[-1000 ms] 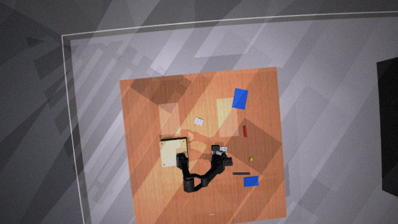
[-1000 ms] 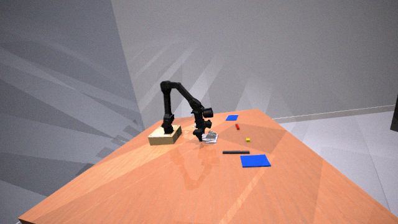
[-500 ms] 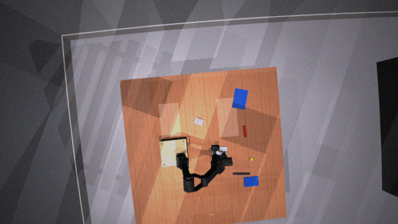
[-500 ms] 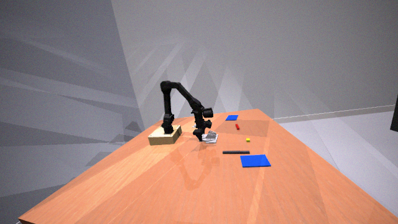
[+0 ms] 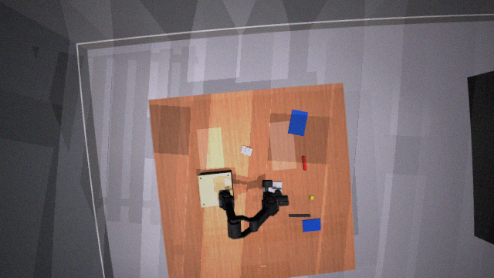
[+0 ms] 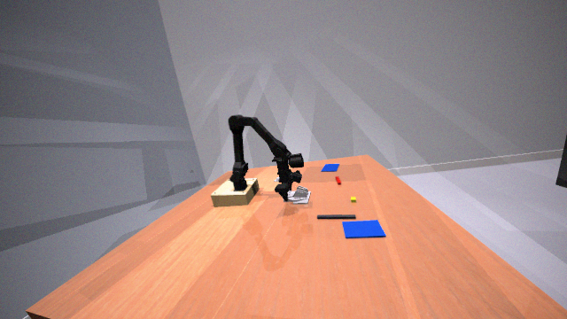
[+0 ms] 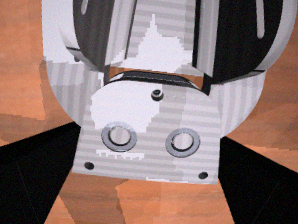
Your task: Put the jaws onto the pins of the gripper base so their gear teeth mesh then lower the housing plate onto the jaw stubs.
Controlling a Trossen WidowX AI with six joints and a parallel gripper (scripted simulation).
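Note:
The gripper base (image 7: 62,95) (image 6: 302,201) lies on the table, with the left jaw (image 7: 95,40) and right jaw (image 7: 240,45) on it, side by side. The light housing plate (image 7: 150,172) lies across their near ends in the wrist view. A jaw stub shows inside each of its two ringed holes. The plate looks about level, but its seating depth cannot be told. My gripper (image 7: 149,133) (image 6: 286,197) is shut on the housing plate, one black finger against each side edge. The gear teeth and base pins are hidden under the plate.
A small white piece with dark dots (image 5: 247,150) lies toward the back. Blue plates (image 5: 298,123) (image 5: 311,225), a red bar (image 5: 304,163) (image 6: 337,180), a yellow cube (image 5: 312,197) (image 6: 353,199) and a black bar (image 5: 299,215) (image 6: 336,216) lie around. The arm stands on a pale box (image 5: 206,198) (image 6: 221,199).

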